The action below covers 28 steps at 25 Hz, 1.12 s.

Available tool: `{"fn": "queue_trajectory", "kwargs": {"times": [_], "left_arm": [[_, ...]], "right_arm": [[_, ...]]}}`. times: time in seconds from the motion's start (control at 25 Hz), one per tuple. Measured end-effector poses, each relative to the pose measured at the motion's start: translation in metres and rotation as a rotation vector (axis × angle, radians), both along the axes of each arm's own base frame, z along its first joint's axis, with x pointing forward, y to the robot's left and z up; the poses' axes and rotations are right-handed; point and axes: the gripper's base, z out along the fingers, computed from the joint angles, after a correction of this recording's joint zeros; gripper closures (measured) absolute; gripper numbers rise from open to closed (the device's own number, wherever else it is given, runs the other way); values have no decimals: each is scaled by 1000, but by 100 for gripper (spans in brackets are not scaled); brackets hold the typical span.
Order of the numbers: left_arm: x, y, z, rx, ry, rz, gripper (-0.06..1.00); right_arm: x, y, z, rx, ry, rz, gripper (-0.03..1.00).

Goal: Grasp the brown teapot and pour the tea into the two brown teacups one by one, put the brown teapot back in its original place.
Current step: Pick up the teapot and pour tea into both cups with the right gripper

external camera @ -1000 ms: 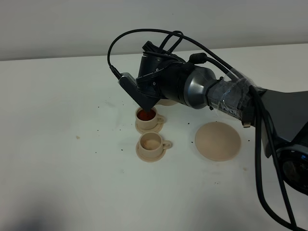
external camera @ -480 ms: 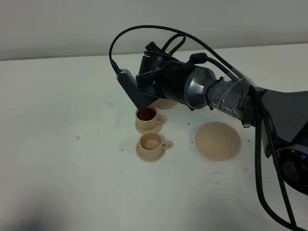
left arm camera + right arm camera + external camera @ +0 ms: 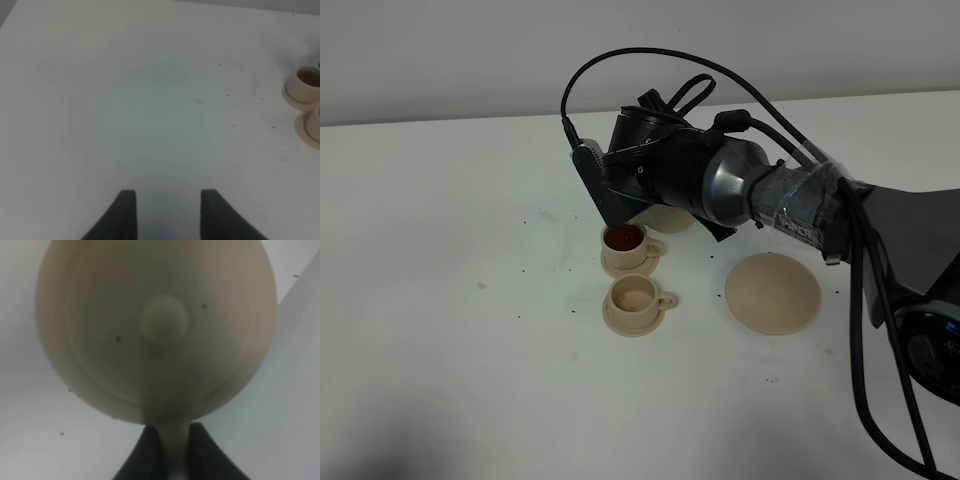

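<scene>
The brown teapot (image 3: 157, 325) fills the right wrist view, lid knob toward the camera. My right gripper (image 3: 170, 442) is shut on its loop handle. In the high view only a pale part of the teapot (image 3: 670, 219) shows under the right arm's wrist (image 3: 665, 180), held in the air just behind the far teacup. The far teacup (image 3: 625, 240) holds dark reddish tea. The near teacup (image 3: 635, 296) shows a pale inside. Both stand on small saucers. The round tan plate (image 3: 772, 292) lies bare to their right. My left gripper (image 3: 167, 205) hangs open over bare table.
The white table (image 3: 450, 330) carries small dark specks around the cups. The right arm's black cables (image 3: 620, 60) loop above the wrist. In the left wrist view both cups (image 3: 306, 86) sit at the picture's edge, well away from the left fingers.
The right wrist has risen and turned back a little, lifting the teapot away from the far teacup. More of the teapot's body now shows under the arm. Cups and plate have not moved.
</scene>
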Motion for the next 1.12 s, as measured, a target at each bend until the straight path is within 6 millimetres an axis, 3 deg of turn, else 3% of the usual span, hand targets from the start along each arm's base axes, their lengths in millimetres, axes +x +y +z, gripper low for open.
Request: {"fn": "queue_trajectory", "kwargs": {"times": [0.32,0.68,1.12], "left_arm": [[0,0,0,0,0,0,62],[0,0,0,0,0,0,62],[0,0,0,0,0,0,62]], "right_arm": [[-2,-1,-1,45,19,-77,86],[1,2,35,161,49,-181,86],[21,-26,37,318,276,-351,86]]}}
